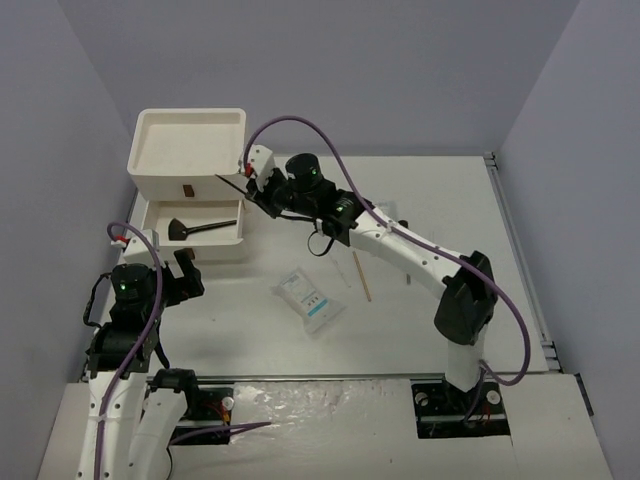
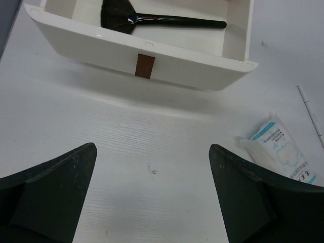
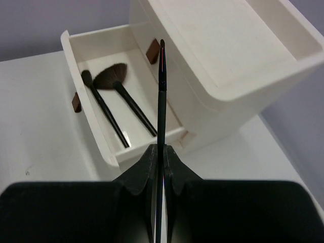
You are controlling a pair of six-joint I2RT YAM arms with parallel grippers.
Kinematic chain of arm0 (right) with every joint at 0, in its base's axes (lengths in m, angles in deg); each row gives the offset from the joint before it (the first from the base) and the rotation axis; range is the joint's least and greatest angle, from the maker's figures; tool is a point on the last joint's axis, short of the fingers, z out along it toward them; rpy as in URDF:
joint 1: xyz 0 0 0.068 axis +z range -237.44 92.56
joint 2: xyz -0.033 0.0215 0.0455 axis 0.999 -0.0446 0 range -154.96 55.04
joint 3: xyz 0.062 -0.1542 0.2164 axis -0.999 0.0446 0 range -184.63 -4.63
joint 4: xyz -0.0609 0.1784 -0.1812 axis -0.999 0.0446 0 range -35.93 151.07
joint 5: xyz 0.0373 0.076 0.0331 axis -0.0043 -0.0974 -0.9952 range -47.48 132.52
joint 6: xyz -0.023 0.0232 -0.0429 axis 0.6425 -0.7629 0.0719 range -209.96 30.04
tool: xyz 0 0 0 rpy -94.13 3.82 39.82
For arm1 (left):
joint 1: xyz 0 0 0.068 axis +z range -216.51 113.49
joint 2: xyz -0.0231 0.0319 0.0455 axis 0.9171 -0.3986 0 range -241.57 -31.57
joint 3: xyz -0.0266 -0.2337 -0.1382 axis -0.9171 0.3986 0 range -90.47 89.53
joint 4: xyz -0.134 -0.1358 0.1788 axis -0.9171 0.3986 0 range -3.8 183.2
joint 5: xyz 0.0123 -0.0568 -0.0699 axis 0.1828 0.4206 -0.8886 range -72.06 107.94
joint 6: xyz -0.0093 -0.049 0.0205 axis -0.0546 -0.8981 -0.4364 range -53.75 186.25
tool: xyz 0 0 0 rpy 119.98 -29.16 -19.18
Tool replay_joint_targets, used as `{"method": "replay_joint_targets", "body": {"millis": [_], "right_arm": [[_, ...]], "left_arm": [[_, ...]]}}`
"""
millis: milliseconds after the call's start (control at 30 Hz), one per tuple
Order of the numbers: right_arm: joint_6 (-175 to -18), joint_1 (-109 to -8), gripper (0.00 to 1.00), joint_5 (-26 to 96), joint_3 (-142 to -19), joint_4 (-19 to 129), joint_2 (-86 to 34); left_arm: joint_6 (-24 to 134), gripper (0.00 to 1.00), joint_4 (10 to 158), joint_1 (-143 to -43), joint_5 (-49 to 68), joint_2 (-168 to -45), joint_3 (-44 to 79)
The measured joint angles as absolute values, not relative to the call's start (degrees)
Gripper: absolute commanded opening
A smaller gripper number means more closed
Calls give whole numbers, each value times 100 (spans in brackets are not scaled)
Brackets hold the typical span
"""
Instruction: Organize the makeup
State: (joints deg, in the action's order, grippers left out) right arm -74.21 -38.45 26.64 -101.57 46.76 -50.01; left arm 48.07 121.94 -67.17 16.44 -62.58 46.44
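Observation:
My right gripper (image 3: 161, 149) is shut on a thin black brush (image 3: 161, 96), held above the table in front of the open drawer (image 3: 69, 55); the top view shows this gripper (image 1: 252, 189) at the box's right front corner. In the drawer lie a black fan brush (image 3: 112, 76) and a slim black brush (image 3: 101, 107). The fan brush (image 2: 119, 13) also shows in the left wrist view. My left gripper (image 2: 152, 147) hangs open over bare table in front of the drawer (image 2: 192, 58), nothing between its fingers. White packets with blue print (image 1: 310, 298) and a thin wooden stick (image 1: 361, 276) lie mid-table.
The big white drawer box (image 1: 190, 150) stands at the back left, its top tray showing nothing inside. A packet (image 2: 281, 152) lies just right of my left gripper's right finger. Walls close the table on the left, back and right.

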Motion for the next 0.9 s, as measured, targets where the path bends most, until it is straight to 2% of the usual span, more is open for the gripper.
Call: {"method": "replay_joint_targets", "body": {"millis": [233, 567, 667, 733, 833, 900], "right_arm": [[-6771, -3605, 0, 1684, -11420, 4636, -6417], [-6717, -3408, 1, 1160, -11939, 3621, -7303], [-6731, -3400, 11, 1176, -12114, 3314, -7564], [-6720, -3397, 31, 1226, -12234, 3196, -7730], [-6684, -3397, 48, 1368, -12422, 3108, -7968], [-6648, -3397, 55, 1456, -12432, 3104, -8029]], "left_arm": [[4809, 91, 12194, -6717, 1644, -6247, 4644], [4812, 91, 12194, -6717, 1642, -6211, 4644], [4812, 91, 12196, -6717, 1640, -6208, 4643], [4812, 91, 12197, -6717, 1640, -6206, 4643], [4814, 91, 12197, -6717, 1640, -6202, 4644], [4814, 91, 12196, -6717, 1640, -6199, 4644]]}}
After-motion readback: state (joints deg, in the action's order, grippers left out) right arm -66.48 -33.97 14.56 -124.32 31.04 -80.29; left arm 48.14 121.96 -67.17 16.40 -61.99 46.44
